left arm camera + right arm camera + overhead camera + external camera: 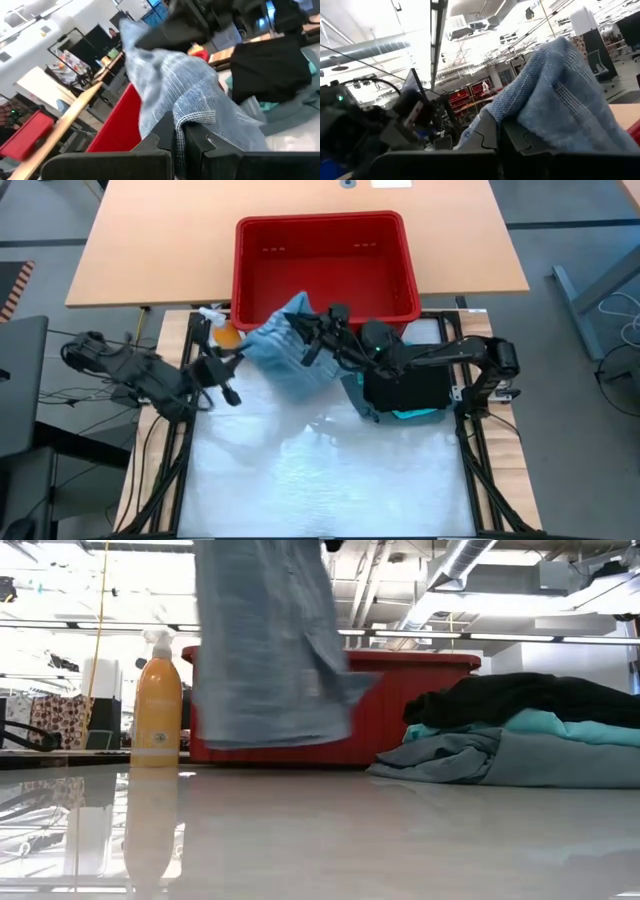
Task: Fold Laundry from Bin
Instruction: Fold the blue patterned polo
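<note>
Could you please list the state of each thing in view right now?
Blue-grey shirt: lifted, hanging clear of the table, pinched by both grippers.
Red bin: upright, looks empty.
Pile of clothes: on the table, black on top, turquoise and grey-green beneath.
Spray bottle: upright beside the bin.
Left gripper: fingers shut on the shirt's edge.
Right gripper: fingers shut on the shirt.

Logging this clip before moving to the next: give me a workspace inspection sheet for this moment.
Surface: glossy white work mat, bare in front.
Job's things: mottled blue-grey garment hanging lifted before the red slotted plastic bin; black, turquoise and grey-green folded garments stacked at right.
Clutter: orange spray bottle upright beside the bin.
End effectors: left end effector and right end effector both shut on the garment.
Cables: bundles along the frame's left side.
Surroundings: wooden table behind.
</note>
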Controlling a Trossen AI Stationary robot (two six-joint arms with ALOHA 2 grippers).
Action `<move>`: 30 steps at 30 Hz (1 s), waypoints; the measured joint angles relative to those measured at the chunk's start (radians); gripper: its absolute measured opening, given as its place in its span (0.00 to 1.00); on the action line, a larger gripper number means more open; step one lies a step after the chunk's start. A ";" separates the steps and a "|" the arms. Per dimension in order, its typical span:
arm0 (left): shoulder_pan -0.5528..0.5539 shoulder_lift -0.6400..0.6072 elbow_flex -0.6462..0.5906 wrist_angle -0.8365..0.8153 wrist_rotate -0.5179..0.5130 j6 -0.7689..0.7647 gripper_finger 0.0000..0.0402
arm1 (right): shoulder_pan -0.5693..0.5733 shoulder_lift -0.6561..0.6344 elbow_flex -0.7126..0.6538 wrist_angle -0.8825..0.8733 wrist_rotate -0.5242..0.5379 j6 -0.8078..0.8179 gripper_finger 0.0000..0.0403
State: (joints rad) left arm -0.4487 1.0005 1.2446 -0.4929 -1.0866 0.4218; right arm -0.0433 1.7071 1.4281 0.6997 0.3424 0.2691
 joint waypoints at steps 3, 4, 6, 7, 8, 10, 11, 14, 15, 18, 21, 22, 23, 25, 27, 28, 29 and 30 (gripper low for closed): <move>0.004 -0.012 0.040 -0.013 0.000 0.021 0.00 | 0.000 0.018 0.038 -0.017 -0.001 0.000 0.05; 0.004 -0.012 0.049 -0.019 0.001 0.026 0.00 | -0.001 0.018 0.047 -0.023 -0.001 -0.001 0.05; 0.004 -0.012 0.067 -0.023 0.001 0.034 0.00 | -0.011 0.017 0.056 -0.020 -0.006 -0.006 0.05; 0.003 -0.012 0.073 -0.020 0.001 0.034 0.00 | -0.014 0.014 0.057 -0.022 -0.013 -0.006 0.05; -0.002 -0.013 0.074 -0.025 0.001 0.028 0.00 | -0.020 0.009 0.057 -0.037 -0.033 -0.006 0.05; -0.019 -0.012 0.074 -0.080 0.000 -0.020 0.00 | -0.019 0.007 0.057 -0.074 -0.086 -0.007 0.05; -0.030 -0.006 0.074 -0.122 0.002 -0.066 0.00 | -0.008 0.007 0.052 -0.093 -0.101 -0.009 0.05; -0.089 0.022 0.063 -0.225 0.036 -0.226 0.00 | 0.049 -0.001 -0.015 -0.145 -0.057 -0.051 0.05; -0.122 0.035 0.047 -0.228 0.030 -0.258 0.00 | 0.077 -0.015 -0.056 -0.156 -0.021 -0.056 0.05; -0.235 0.092 -0.003 -0.207 0.009 -0.350 0.00 | 0.175 -0.058 -0.181 -0.091 0.068 -0.022 0.05; -0.306 0.184 -0.018 -0.130 0.006 -0.377 0.00 | 0.288 -0.085 -0.244 -0.032 0.192 -0.011 0.05; -0.322 0.217 -0.018 -0.093 0.003 -0.363 0.00 | 0.322 -0.085 -0.244 -0.024 0.224 -0.028 0.05; -0.334 0.247 -0.014 -0.053 0.000 -0.341 0.00 | 0.354 -0.084 -0.241 -0.018 0.252 -0.052 0.05; -0.350 0.299 0.003 0.038 -0.011 -0.269 0.00 | 0.402 -0.081 -0.207 -0.018 0.290 -0.109 0.05; -0.359 0.339 0.031 0.108 -0.015 -0.201 0.00 | 0.437 -0.081 -0.167 -0.009 0.314 -0.153 0.05; -0.365 0.356 0.047 0.123 -0.016 -0.174 0.00 | 0.453 -0.083 -0.147 -0.006 0.315 -0.177 0.05; -0.369 0.371 0.065 0.120 -0.020 -0.152 0.00 | 0.466 -0.083 -0.131 -0.005 0.318 -0.197 0.05; -0.371 0.384 0.084 0.117 -0.033 -0.133 0.00 | 0.474 -0.083 -0.117 -0.006 0.331 -0.212 0.05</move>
State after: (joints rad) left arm -0.8196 1.3842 1.3286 -0.3759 -1.1195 0.2883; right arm 0.4307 1.6238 1.3109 0.6942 0.6731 0.0570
